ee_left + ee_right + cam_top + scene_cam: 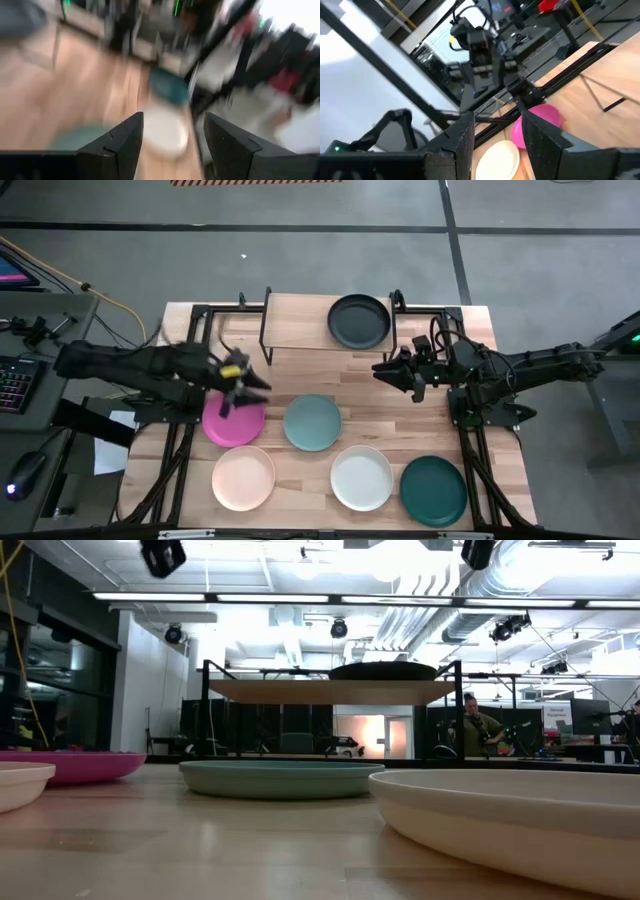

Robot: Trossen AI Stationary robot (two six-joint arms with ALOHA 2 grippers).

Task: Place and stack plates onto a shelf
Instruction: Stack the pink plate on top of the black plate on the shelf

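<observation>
The shelf [300, 321] stands at the table's far edge, and the black plate [359, 321] rests flat on the right half of its board. Five plates lie flat on the tabletop: magenta [235, 423], light teal [312, 422], peach [243, 477], white [362, 477] and dark teal [433, 490]. My left gripper [248, 388] hovers open over the magenta plate's far rim and holds nothing. My right gripper [380, 368] is open in the air just near of the shelf's right end, pointing left. The low view shows the black plate [385, 670] on the board [330, 691].
Black frame struts [175, 450] run along the table's left and right sides beneath the arms. Bare wood lies between the shelf and the row of plates. The left half of the shelf board carries nothing. A person [478, 728] stands far off in the room.
</observation>
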